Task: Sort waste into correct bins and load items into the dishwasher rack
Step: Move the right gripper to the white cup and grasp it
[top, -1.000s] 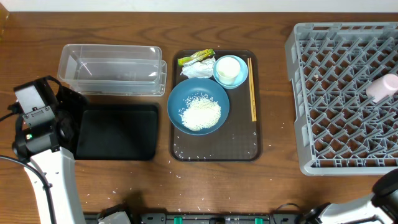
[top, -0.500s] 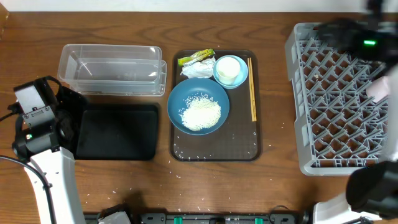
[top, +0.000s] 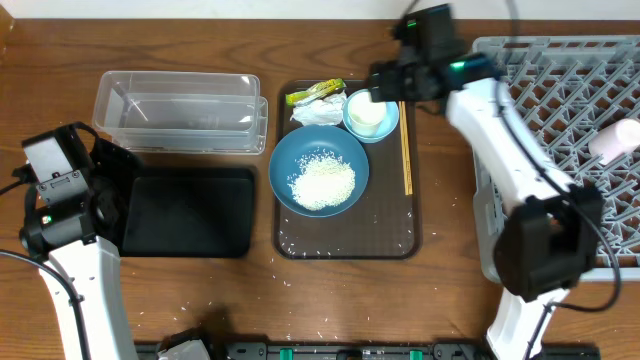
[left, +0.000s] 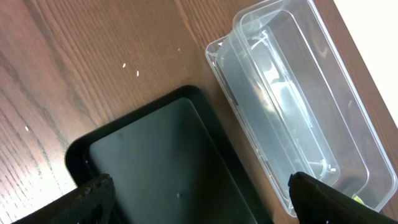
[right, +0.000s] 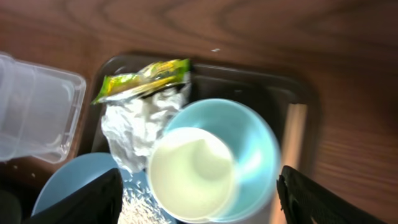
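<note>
On the brown tray (top: 345, 245) sit a large dark-blue bowl (top: 320, 172) holding white rice (top: 322, 183), a crumpled tissue (top: 318, 112), a yellow-green wrapper (top: 315, 92), wooden chopsticks (top: 405, 145) and a white cup (top: 366, 108) inside a small light-blue bowl (top: 385, 127). My right gripper (top: 385, 82) is open and empty above the white cup (right: 193, 171) and light-blue bowl (right: 255, 143). The wrapper (right: 140, 78) and tissue (right: 134, 127) lie just beyond them. A pink cup (top: 615, 140) lies in the grey rack (top: 560, 200). My left gripper (left: 205, 205) is open over the black tray (left: 155, 155).
The clear tub (top: 180, 110) stands behind the black tray (top: 190, 210) at the left and also shows in the left wrist view (left: 292, 106). Loose rice grains (left: 130, 68) dot the wooden table. My right arm stretches from the front right across the rack's left edge.
My right arm has swung from the rack side leftward to above the back of the brown tray. The left arm has not moved.
</note>
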Controlling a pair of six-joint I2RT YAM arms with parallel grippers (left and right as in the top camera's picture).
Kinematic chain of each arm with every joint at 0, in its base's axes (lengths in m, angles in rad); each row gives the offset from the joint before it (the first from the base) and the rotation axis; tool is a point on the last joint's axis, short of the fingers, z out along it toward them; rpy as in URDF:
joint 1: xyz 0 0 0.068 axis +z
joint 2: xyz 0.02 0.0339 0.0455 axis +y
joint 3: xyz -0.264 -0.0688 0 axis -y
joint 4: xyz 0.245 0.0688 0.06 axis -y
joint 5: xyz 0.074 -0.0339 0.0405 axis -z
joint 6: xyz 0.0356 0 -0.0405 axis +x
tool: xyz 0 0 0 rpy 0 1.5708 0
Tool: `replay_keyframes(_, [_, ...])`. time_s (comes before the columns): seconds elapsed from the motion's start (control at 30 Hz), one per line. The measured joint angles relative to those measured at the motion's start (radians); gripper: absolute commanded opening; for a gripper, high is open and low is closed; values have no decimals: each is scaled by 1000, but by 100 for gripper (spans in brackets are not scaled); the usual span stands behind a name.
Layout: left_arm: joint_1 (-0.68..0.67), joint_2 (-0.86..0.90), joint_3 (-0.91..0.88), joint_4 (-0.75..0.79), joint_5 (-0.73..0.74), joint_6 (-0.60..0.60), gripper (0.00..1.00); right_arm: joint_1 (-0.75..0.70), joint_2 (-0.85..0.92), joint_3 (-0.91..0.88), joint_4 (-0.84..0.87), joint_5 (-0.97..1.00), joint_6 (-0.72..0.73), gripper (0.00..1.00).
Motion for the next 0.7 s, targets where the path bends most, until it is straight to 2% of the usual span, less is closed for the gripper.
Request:
replay_keyframes(0.1, [0, 0, 0, 0, 0, 0, 92, 58, 38, 0, 34, 42, 6, 54])
replay_keyframes(0.53, [0, 0, 0, 0, 0, 0, 92, 227, 103, 0, 27, 309, 28, 49])
replay_keyframes(0.7, [0, 0, 0, 0, 0, 0, 92, 234, 151, -1, 23, 349, 30, 38])
